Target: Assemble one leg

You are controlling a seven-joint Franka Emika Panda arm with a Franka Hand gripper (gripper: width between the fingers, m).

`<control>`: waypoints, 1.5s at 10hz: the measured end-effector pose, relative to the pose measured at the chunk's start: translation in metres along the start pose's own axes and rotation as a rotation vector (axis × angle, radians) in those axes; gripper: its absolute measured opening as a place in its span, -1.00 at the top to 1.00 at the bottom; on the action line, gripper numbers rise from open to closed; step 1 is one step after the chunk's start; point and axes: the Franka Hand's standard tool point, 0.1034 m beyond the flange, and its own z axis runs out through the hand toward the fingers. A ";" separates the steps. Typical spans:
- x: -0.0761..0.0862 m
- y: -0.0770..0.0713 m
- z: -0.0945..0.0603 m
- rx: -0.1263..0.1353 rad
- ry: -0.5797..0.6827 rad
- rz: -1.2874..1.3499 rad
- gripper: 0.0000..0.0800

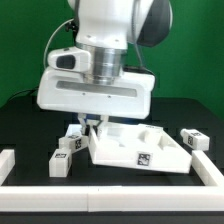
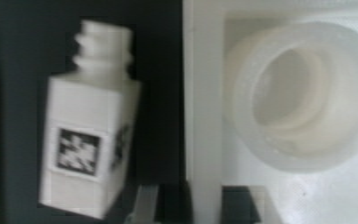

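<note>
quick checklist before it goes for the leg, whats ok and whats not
1. Leg in the wrist view, tag readable: ok.
2. Leg lined up with the gripper: not ok, it lies off to one side.
3. Leg apart from the panel: ok, a dark gap shows between them.
4. Panel's round hole unblocked: ok.
5. Gripper open wide enough for the leg: not ok, it is nearly closed.
</note>
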 end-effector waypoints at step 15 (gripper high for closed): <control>0.026 -0.036 0.032 -0.024 0.008 0.119 0.83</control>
